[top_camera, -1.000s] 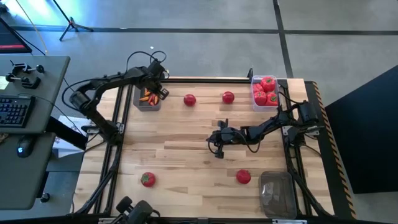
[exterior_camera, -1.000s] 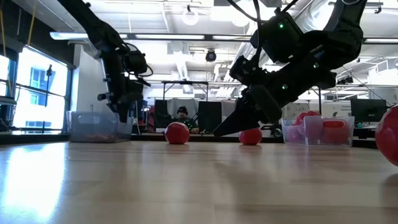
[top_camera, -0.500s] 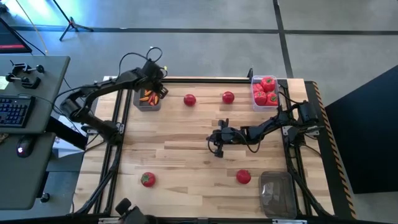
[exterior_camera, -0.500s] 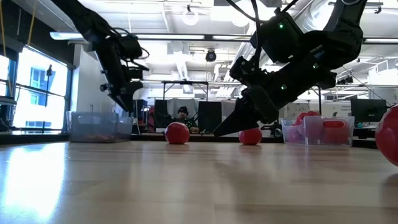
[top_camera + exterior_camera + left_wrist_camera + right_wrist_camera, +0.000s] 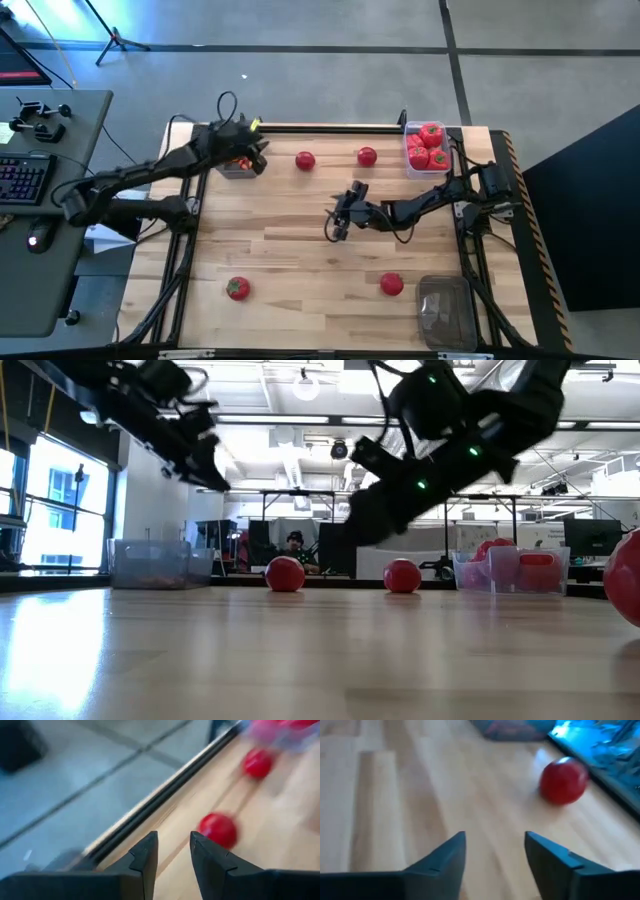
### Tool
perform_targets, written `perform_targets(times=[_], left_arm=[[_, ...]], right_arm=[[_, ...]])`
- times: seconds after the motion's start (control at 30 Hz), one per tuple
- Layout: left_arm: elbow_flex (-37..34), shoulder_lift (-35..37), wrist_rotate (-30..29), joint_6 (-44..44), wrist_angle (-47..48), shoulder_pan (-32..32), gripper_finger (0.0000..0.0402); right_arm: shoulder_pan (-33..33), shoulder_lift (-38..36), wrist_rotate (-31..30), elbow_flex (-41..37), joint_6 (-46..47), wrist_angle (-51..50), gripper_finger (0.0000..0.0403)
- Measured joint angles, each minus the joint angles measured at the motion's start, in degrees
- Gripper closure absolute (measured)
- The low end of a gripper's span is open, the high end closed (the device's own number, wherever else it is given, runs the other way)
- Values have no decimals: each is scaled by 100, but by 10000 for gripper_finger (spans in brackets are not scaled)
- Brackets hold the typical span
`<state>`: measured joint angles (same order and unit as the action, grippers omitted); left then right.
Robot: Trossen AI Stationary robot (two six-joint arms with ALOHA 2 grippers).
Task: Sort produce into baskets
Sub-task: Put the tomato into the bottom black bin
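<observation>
Four loose tomatoes (image 5: 305, 159) sit on the counter (image 5: 300, 250), well apart; tubs (image 5: 238, 160) at its edges. Left gripper (image 5: 248, 150) and right gripper (image 5: 336, 224): fingers part-open, empty. Risk: I nudge a round tomato, and it rolls off.

Bright ceiling lights and window glare; wrist views and arms motion-blurred.

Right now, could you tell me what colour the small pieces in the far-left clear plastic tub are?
Orange and red, seen best in the high view: small pieces in the tub.
</observation>
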<state>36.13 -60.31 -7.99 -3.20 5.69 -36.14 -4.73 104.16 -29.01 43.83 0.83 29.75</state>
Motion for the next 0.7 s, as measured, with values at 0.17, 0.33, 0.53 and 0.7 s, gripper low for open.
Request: perform_targets(times=[0.17, 0.33, 0.53, 0.7], left_arm=[[-492, 754, 27, -14, -705, 770, 315], [-1082, 1220, 44, -186, -1581, 1330, 323], [-1712, 1506, 44, -195, -2626, 1778, 332], [-1891, 1610, 42, -199, -2797, 2031, 335]], right_arm=[[135, 0, -247, 877, 65, -1161, 143], [422, 0, 10, 1812, 389, -2537, 103], [976, 0, 1316, 2267, 37, -2594, 86], [1468, 128, 1541, 2609, 32, -2637, 86]])
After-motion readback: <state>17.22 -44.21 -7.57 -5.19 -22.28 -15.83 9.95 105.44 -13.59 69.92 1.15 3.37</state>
